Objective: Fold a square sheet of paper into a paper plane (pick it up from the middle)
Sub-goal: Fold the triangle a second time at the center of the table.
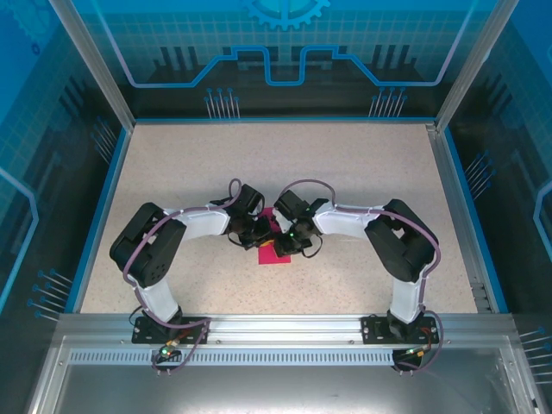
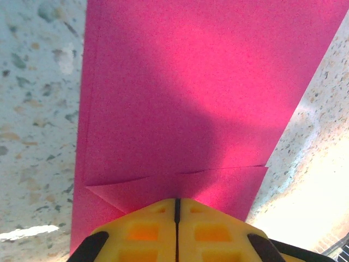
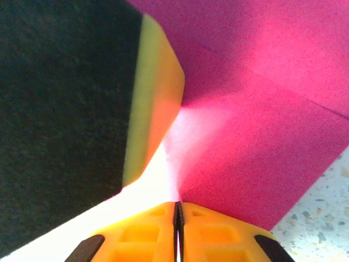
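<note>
We see the pink paper, creased with folded flaps, lying at the middle of the speckled surface beneath the two wrists. The left gripper has its jaws pressed together with their tips on a folded flap of the paper, though we cannot tell whether they pinch it. The right gripper has its jaws slightly open, beside a raised fold of the paper.

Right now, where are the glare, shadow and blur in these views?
Left wrist: shadow across the pink paper ahead of the left gripper. Right wrist: blown-out white glare above the right gripper, blurred yellow-and-black shape at left. Top external: evenly lit.
</note>
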`<state>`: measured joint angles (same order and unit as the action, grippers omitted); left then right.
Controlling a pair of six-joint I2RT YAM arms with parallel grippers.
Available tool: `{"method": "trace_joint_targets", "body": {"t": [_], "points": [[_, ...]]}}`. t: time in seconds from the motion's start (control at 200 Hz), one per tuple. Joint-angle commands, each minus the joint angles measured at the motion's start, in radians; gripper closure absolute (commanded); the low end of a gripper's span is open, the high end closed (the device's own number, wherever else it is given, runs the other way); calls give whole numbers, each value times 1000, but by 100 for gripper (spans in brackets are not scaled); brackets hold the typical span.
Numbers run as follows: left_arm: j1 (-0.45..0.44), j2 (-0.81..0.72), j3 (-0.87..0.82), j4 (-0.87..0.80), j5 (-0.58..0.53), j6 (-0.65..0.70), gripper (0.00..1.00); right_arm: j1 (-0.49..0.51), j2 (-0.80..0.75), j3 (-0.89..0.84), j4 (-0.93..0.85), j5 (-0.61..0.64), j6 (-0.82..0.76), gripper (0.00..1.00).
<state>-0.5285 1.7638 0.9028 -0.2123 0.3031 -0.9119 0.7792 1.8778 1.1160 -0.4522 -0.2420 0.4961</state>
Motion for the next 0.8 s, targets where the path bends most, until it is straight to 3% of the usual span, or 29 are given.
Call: {"method": "trace_joint_targets", "body": {"t": [0.0, 0.45, 0.655, 0.795], "points": [[-4, 48, -19, -79, -70, -8, 93, 10, -16, -56, -79, 14, -41, 90], [4, 48, -18, -96, -80, 5, 93, -80, -149, -259, 6, -104, -53, 90], [3, 48, -14, -81, -67, 4, 93, -106, -275, -261, 79, -127, -9, 89], [3, 48, -11, -79, -60, 6, 93, -105, -244, -243, 113, -131, 20, 89]]}}
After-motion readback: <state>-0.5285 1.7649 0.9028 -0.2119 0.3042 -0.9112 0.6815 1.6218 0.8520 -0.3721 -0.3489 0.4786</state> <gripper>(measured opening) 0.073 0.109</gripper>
